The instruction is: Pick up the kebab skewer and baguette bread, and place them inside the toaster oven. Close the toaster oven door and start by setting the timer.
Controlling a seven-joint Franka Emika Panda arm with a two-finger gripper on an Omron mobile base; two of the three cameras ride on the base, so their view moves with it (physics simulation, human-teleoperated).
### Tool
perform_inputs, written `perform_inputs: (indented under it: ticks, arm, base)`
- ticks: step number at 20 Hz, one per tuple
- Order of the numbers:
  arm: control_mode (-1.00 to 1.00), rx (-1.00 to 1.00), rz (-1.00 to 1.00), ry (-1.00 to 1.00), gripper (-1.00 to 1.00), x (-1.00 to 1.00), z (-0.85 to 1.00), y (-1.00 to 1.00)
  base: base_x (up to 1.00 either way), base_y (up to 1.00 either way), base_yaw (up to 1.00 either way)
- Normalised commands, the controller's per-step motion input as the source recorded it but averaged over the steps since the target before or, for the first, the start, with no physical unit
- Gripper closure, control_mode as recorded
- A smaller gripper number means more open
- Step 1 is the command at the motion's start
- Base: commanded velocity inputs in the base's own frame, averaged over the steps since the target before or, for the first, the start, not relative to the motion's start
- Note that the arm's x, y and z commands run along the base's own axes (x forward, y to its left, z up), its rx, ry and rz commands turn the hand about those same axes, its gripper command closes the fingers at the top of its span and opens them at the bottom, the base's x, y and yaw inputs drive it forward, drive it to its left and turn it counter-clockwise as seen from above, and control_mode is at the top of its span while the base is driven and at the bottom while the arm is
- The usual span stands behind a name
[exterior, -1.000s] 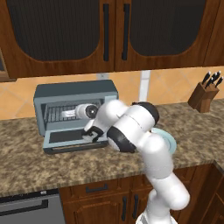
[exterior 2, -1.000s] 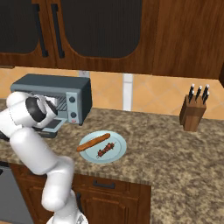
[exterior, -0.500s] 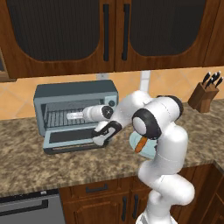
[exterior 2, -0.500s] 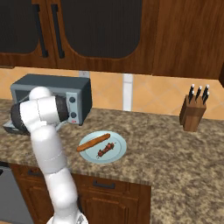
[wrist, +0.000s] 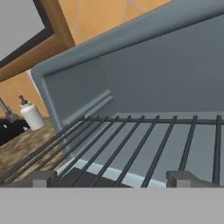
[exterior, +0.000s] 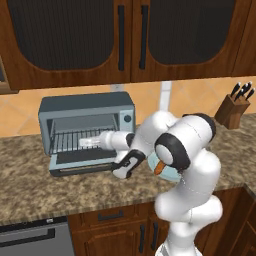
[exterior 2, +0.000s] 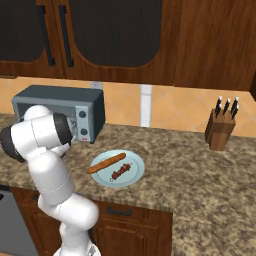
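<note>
The hand (wrist: 112,177) is spread wide and holds nothing, its two tips pointing into the toaster oven (exterior: 87,127) just above the wire rack (wrist: 144,140). In the left base view the hand (exterior: 90,142) sits just in front of the oven mouth, with the toaster oven door (exterior: 82,161) folded down flat beneath the wrist.

Both foods are well apart from it: the baguette bread (exterior 2: 107,163) and the kebab skewer (exterior 2: 121,172) lie side by side on the pale blue plate (exterior 2: 135,177), on the surface (exterior 2: 200,175) to the right of the oven.

The main risk, as I judge it, is in backing out (the clearance looks tight): a tip could snag a rack bar and drag the rack forward, or the forearm could press on the open door and shove the whole oven. Swinging toward the plate, the bulky elbow (exterior: 182,145), now to the left of it, could knock the food off. The thin skewer may also slip from so wide a pinch.
</note>
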Motion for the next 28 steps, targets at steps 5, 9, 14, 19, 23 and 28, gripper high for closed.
perform_inputs:
  ticks: [5, 9, 14, 19, 23, 28]
  arm:
    - [-1.0, 0.0, -0.16, 0.86, -1.0, -0.92, 0.02, 0.01]
    - [-1.0, 0.0, -0.17, 0.97, -1.0, -0.83, 0.13, -0.02]
    - [-1.0, 0.0, -0.19, 1.0, -1.0, -0.83, 0.04, -0.05]
    - [-1.0, 0.0, -0.24, 0.85, -1.0, -0.64, 0.52, -0.05]
    - [-1.0, 0.0, -0.24, 0.62, -1.0, -0.42, 0.96, -0.03]
    - [-1.0, 0.0, -0.2, 0.43, -1.0, -0.45, 1.0, -0.11]
  base:
    - [0.0, 0.0, 0.0]
    - [0.0, 0.0, 0.0]
    - [0.0, 0.0, 0.0]
    - [0.0, 0.0, 0.0]
    - [0.0, 0.0, 0.0]
    - [0.0, 0.0, 0.0]
